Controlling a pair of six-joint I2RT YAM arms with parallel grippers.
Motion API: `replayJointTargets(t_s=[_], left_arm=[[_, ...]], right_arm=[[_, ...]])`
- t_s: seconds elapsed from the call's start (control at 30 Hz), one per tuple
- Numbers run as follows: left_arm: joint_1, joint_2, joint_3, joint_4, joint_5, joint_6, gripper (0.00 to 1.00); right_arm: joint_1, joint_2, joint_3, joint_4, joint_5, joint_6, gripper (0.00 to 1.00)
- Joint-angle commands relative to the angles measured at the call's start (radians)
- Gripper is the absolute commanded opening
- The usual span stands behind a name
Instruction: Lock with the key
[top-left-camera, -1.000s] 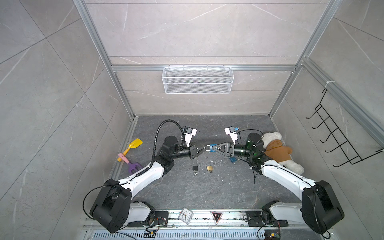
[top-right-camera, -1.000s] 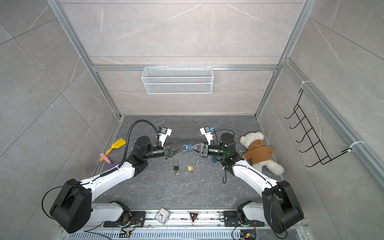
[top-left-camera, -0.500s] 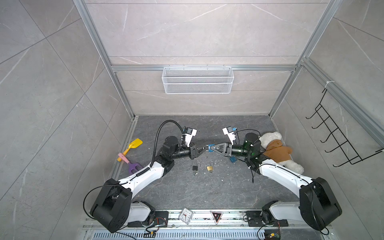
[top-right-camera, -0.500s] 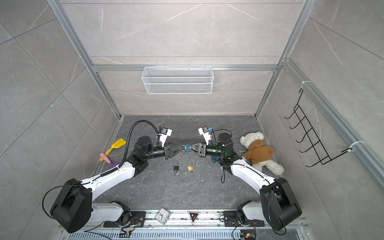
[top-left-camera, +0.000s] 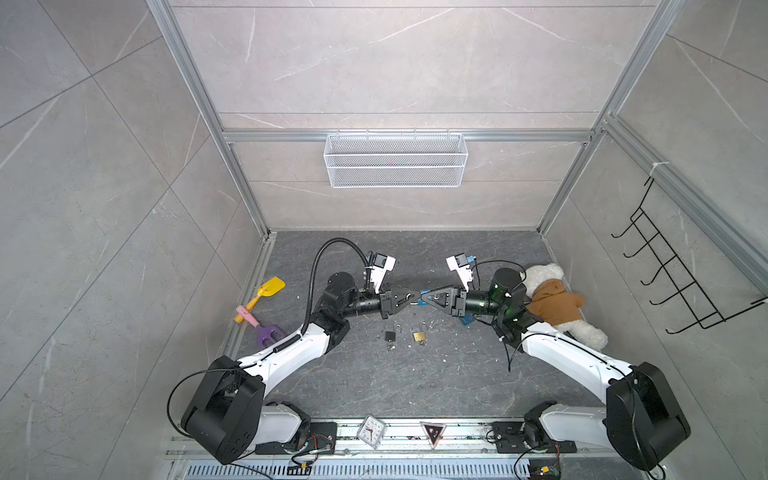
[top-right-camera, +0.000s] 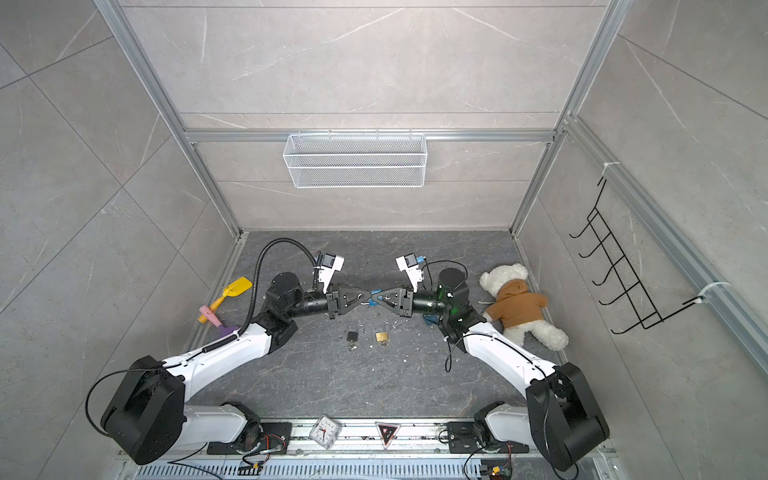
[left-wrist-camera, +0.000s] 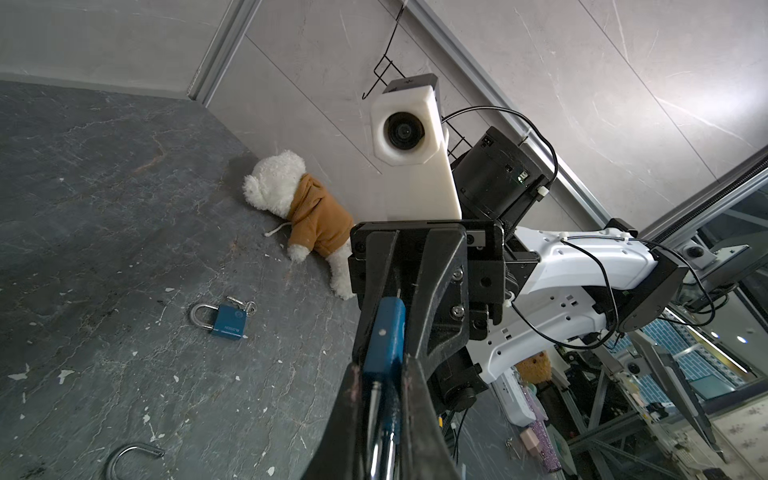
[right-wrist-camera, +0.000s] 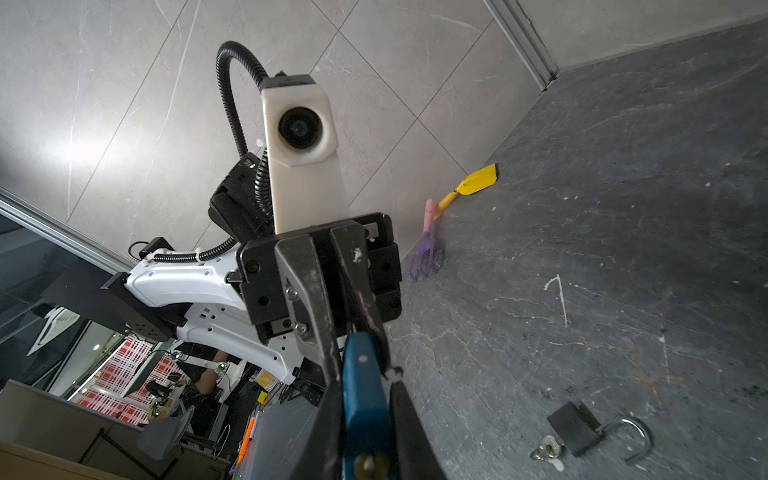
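Note:
A blue padlock (top-left-camera: 423, 296) (top-right-camera: 376, 296) hangs above the floor between both grippers, which meet tip to tip. My right gripper (right-wrist-camera: 365, 386) is shut on its blue body (right-wrist-camera: 365, 407); a brass keyway shows at the base. My left gripper (left-wrist-camera: 381, 374) is shut on the shackle (left-wrist-camera: 376, 407) end of that padlock's blue body. In both top views the left gripper (top-left-camera: 415, 299) and the right gripper (top-left-camera: 426, 296) touch at the middle. No key shows in either gripper. Small keys lie on the floor beside a black padlock (right-wrist-camera: 573, 428) and beside a second blue padlock (left-wrist-camera: 226, 318).
On the floor below the grippers lie the black padlock (top-left-camera: 390, 336) and a brass padlock (top-left-camera: 419, 336). A teddy bear (top-left-camera: 557, 303) lies at the right wall. A toy shovel (top-left-camera: 270, 289) and rake (top-left-camera: 266, 332) lie at the left wall. A wire basket (top-left-camera: 395, 160) hangs on the back wall.
Both grippers stay tip to tip on the blue padlock. The right arm's wrist has shifted slightly; nothing on the floor has moved.

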Motion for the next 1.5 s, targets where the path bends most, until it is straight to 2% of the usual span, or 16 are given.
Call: replayJointTargets(t_s=[0.0,0.07,0.2,0.33,1.47], left_arm=[[-0.098,-0.003,0.015,0.122,0.12,0.03,0.0],[-0.095,-0.003,0.012,0.128,0.111,0.028,0.0],[-0.08,-0.004,0.002,0.139,0.1,0.02,0.0],[-0.06,0.003,-0.006,0.166,0.087,-0.001,0.0],[0.007,0.088,-0.005,0.232,0.066,-0.072,0.0]], right_arm=[[0.035,0.017,-0.017,-0.039,0.126,0.011,0.0],[0.033,0.009,-0.022,-0.039,0.125,0.009,0.03],[0.027,-0.021,-0.034,-0.051,0.123,0.003,0.2],[0.02,-0.053,-0.04,-0.104,0.129,-0.027,0.25],[-0.009,-0.12,-0.099,-0.088,0.05,-0.026,0.27]])
